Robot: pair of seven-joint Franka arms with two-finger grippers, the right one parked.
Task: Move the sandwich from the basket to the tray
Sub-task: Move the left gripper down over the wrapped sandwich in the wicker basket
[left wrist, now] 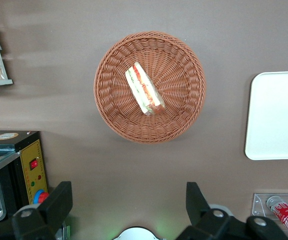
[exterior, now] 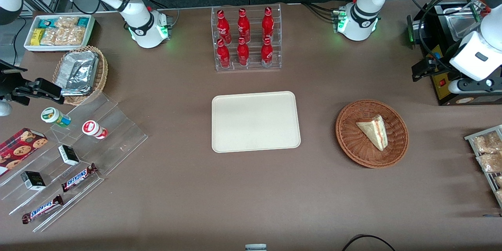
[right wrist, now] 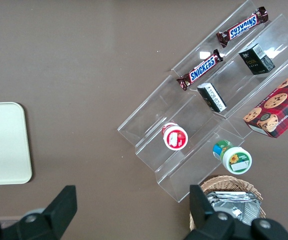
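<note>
The sandwich (exterior: 374, 130) (left wrist: 144, 89), a white bread wedge with a red-orange filling stripe, lies in the round reddish-brown wicker basket (exterior: 349, 141) (left wrist: 108, 115). The cream-beige tray (exterior: 255, 121) (left wrist: 279, 115) sits flat at the table's middle, beside the basket toward the parked arm's end, with nothing on it. My gripper (exterior: 420, 71) (left wrist: 128, 192) hangs high above the table, farther from the front camera than the basket and toward the working arm's end. It is open, its black fingers (left wrist: 58, 200) spread wide with only bare table between them.
A clear rack of red soda bottles (exterior: 246, 39) stands farther back than the tray. A black appliance (exterior: 451, 47) is beside my gripper. A rack of snack packets (exterior: 488, 153) sits at the working arm's end. A clear stepped stand (exterior: 117, 141), foil-packet basket (exterior: 80, 72) and white bin (exterior: 59, 31) lie toward the parked arm's end.
</note>
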